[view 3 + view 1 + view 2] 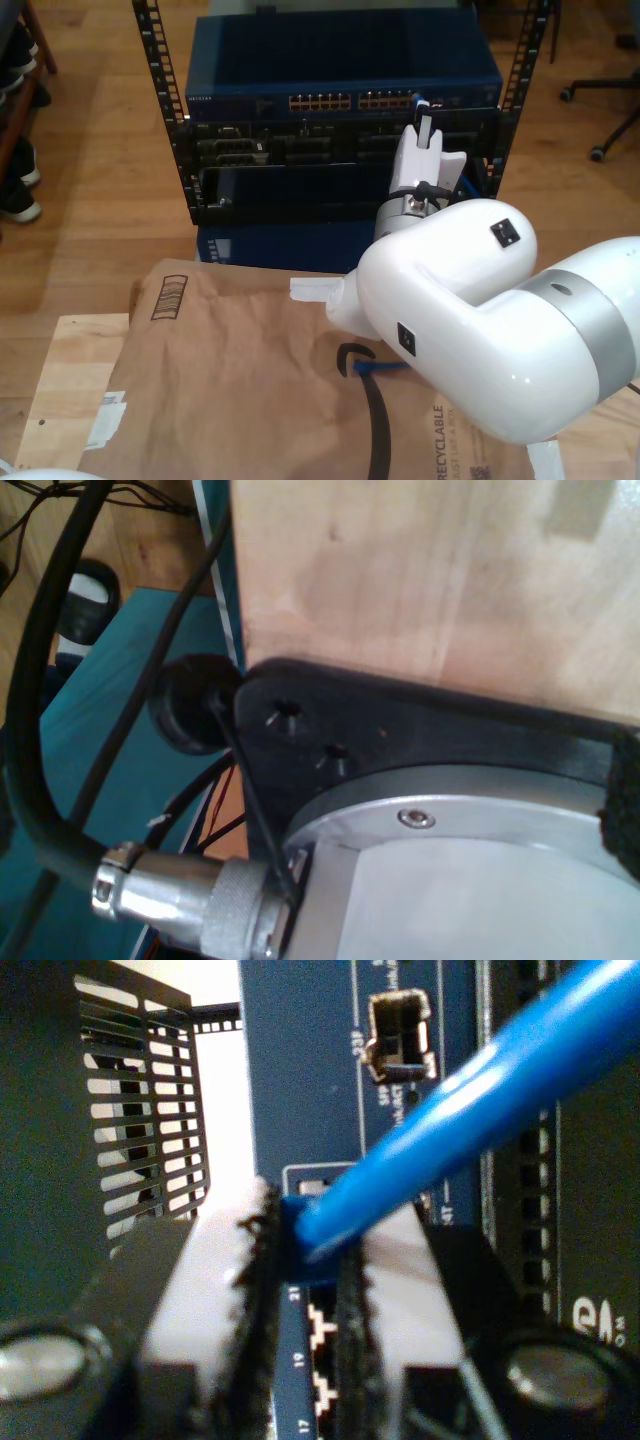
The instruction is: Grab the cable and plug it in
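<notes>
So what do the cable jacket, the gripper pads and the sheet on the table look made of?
The cable: smooth, slightly glossy blue plastic, by its sheen. My second gripper pads: fuzzy black, probably foam or felt. The sheet: matte brown paper, creased and printed.

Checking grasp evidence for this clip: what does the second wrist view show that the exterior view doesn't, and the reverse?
Second wrist view: the fingers of my second gripper pinch the plug end of the cable, close against the blue switch panel with its printed port numbers, beside a black vent grille.
Exterior view: the rack, the row of ports, the white arm reaching to it, and brown paper in front.
Both: the gripper at the switch's front face.
</notes>
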`<control>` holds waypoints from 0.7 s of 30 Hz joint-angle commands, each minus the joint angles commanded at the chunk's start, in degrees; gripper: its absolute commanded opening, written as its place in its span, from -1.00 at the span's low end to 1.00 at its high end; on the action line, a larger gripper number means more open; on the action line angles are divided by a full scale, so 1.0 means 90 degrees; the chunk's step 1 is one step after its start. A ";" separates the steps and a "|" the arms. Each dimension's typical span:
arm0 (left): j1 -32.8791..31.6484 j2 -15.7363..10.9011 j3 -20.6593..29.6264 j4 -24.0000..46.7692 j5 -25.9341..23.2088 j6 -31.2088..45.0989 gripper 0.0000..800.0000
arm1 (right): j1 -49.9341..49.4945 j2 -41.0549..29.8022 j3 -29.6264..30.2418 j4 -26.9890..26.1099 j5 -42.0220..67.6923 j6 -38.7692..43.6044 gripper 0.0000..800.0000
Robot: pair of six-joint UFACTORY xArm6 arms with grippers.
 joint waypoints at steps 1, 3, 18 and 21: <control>0.0000 0.0000 0.0000 0.0000 0.0000 0.0000 1.00 | 0.0000 0.0000 0.0010 0.0000 0.0000 0.0000 -1.00; 0.0000 0.0000 0.0000 0.0000 0.0000 0.0000 1.00 | 0.0000 0.0000 0.0010 0.0000 0.0000 0.0000 -1.00; 0.0000 0.0000 0.0000 0.0000 0.0000 0.0000 1.00 | 0.0000 0.0049 -0.0088 -0.0010 0.0000 0.0000 -1.00; 0.0000 0.0000 0.0000 0.0000 0.0000 0.0000 1.00 | -0.0010 0.0049 -0.0098 -0.0010 0.0000 0.0000 -1.00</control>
